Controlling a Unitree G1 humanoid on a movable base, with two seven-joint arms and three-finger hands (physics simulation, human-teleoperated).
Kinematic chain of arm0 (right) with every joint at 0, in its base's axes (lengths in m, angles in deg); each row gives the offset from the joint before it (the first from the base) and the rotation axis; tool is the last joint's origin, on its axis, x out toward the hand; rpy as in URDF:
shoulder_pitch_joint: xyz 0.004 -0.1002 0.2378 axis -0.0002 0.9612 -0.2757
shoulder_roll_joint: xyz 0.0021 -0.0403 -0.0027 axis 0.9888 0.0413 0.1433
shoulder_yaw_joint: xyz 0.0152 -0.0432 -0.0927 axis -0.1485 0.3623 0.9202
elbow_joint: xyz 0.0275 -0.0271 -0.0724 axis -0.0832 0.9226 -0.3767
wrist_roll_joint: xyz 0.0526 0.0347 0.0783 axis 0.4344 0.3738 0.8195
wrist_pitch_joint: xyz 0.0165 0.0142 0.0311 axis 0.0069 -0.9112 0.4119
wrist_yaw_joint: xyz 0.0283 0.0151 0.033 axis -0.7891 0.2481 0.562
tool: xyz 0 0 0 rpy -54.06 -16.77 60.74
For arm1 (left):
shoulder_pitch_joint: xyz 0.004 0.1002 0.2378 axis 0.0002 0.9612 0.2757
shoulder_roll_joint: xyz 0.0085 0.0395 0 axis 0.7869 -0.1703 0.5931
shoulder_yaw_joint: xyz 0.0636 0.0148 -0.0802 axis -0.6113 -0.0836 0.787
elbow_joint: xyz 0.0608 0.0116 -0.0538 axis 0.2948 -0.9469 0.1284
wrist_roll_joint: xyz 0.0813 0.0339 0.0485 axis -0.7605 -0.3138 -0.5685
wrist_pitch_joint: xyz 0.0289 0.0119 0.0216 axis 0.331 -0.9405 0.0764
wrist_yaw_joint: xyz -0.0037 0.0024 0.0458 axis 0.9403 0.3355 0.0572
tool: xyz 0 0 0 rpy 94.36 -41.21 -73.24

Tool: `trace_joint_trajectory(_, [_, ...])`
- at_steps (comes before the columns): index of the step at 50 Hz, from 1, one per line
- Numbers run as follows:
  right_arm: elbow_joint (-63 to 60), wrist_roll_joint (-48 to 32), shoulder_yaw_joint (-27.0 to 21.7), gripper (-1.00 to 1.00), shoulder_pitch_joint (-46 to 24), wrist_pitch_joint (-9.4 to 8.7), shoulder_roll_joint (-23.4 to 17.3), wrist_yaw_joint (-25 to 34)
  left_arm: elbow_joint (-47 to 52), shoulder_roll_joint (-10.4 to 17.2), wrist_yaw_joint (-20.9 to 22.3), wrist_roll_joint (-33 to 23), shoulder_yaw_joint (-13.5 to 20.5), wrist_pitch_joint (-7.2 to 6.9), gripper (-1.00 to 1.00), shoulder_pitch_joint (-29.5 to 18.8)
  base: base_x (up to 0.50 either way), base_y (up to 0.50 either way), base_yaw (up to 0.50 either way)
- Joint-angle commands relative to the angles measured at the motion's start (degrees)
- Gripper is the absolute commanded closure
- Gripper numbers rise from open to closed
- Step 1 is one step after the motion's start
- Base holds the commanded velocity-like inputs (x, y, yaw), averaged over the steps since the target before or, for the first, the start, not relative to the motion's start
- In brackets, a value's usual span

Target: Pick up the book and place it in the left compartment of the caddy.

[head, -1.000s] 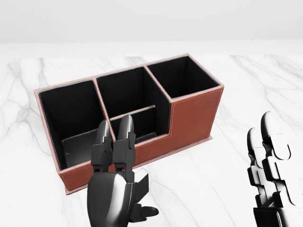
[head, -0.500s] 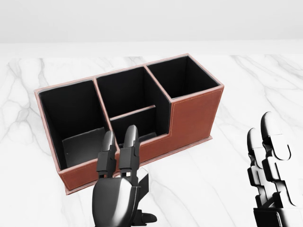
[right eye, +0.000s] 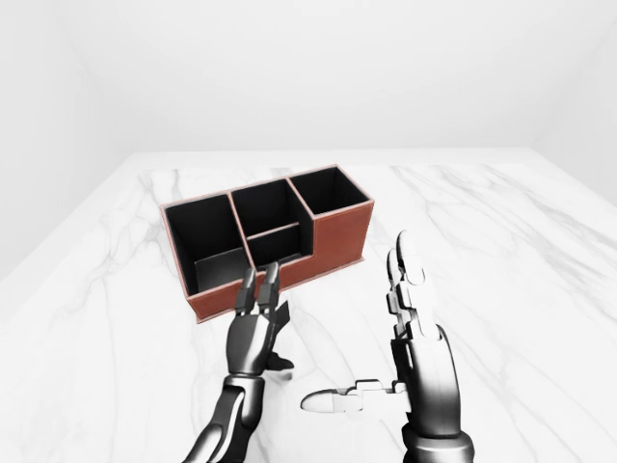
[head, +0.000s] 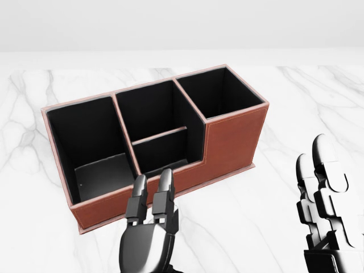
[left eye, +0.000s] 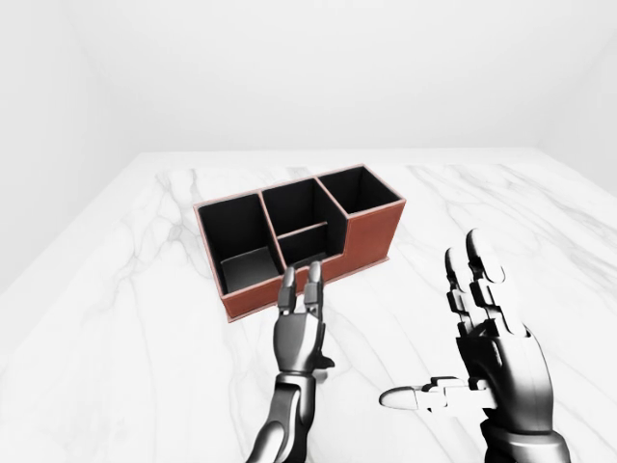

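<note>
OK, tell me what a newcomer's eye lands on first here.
The red-brown caddy with black compartments dominates the head view's middle, standing on the white marble table. Below it rise two black robot hands, the left hand at the caddy's low wall, the right hand open, away to the right.

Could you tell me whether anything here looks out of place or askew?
The caddy sits skewed on the marble table, not square to its edges. A dark flat object, possibly the book, already lies in its left compartment. Both hands are empty.
</note>
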Motion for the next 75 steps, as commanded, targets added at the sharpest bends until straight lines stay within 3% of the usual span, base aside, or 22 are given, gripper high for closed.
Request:
trace_joint_trajectory(1, [0.0, 0.0, 0.1, -1.00, -0.1, -0.09, -0.1, 0.0, -3.5, -0.5, 0.0, -0.3, 0.1, 0.00, -1.00, -0.6, 0.00, 0.00, 0.00])
trace_joint_trajectory(21, [-0.1, -0.1, 0.5, -1.00, 0.3, 0.15, -0.4, -0.3, -15.3, -2.3, 0.0, 0.6, 2.3, 0.00, -1.00, -3.7, 0.00, 0.00, 0.00])
trace_joint_trajectory(47, [0.1, -0.2, 0.4, -1.00, -0.1, -0.14, -0.3, -0.2, -36.5, -4.6, 0.0, 5.2, 9.1, 0.00, -1.00, -14.2, 0.00, 0.00, 0.00])
trace_joint_trajectory(60, [0.2, -0.1, 0.4, -1.00, 0.1, 0.21, -0.5, -0.3, -39.1, -5.1, 0.0, 4.5, 8.5, 0.00, -1.00, -14.5, 0.00, 0.00, -0.01])
trace_joint_trajectory(61, [0.2, -0.1, 0.4, -1.00, 0.1, 0.18, -0.4, -0.3, -39.1, -5.1, 0.0, 4.3, 8.4, 0.00, -0.71, -14.4, 0.00, 0.00, -0.01])
trace_joint_trajectory(62, [0.2, -0.1, 0.4, -1.00, 0.1, 0.17, -0.4, -0.3, -38.8, -5.1, 0.0, 4.1, 8.2, 0.00, -0.25, -14.2, 0.00, 0.00, -0.01])
trace_joint_trajectory(63, [0.2, -0.1, 0.4, -1.00, 0.1, 0.17, -0.4, -0.3, -38.0, -5.1, 0.0, 3.8, 8.0, 0.00, 0.75, -13.8, 0.00, 0.00, -0.01])
trace_joint_trajectory(64, [0.1, -0.2, 0.5, -1.00, 0.1, 0.17, -0.4, -0.3, -36.8, -5.0, 0.0, 3.3, 7.6, 0.00, 1.00, -13.2, 0.00, 0.00, -0.01])
trace_joint_trajectory(75, [0.1, -0.1, 0.3, -1.00, 0.1, 0.18, -0.4, -0.2, -34.4, -5.0, 0.0, 1.5, 6.3, 0.00, 1.00, -11.3, 0.00, 0.00, 0.00])
